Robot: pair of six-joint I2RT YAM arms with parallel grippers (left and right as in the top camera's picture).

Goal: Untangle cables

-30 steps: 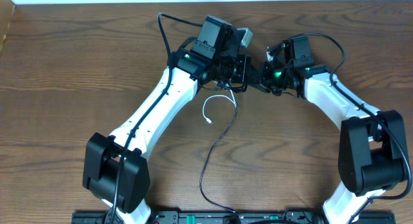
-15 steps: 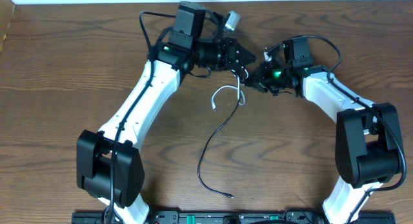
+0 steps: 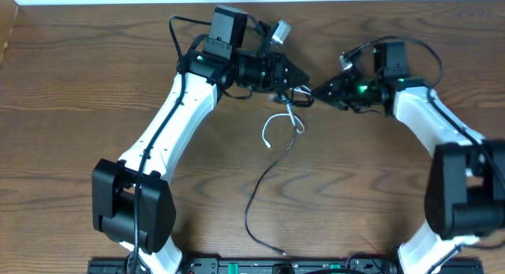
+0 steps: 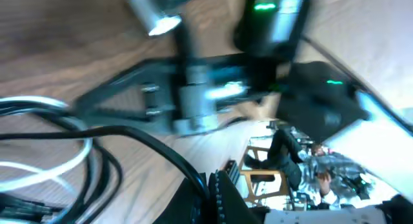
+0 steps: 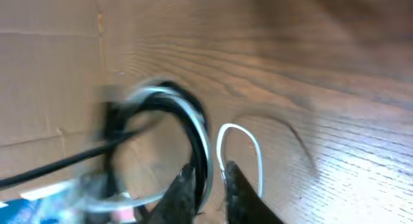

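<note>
While left hand [image 3: 303, 88] seemingly grips, 2 cables [image 3: 260, 178]

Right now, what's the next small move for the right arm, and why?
Probably open the right gripper and ease it away: the left gripper seems to pinch the tangle, with the white cable looping just beneath.

White shells along the long links of the left arm [image 3: 170, 120] and right arm [image 3: 430, 120]. Bulky black housings at the joints, largest toward the lower corners. All-black left gripper [image 3: 304, 83] and right gripper [image 3: 319, 92]. Small green lights [image 3: 361, 89] near the right wrist. Thick black wires [image 3: 175, 31] looping at the top of the frame.
</note>
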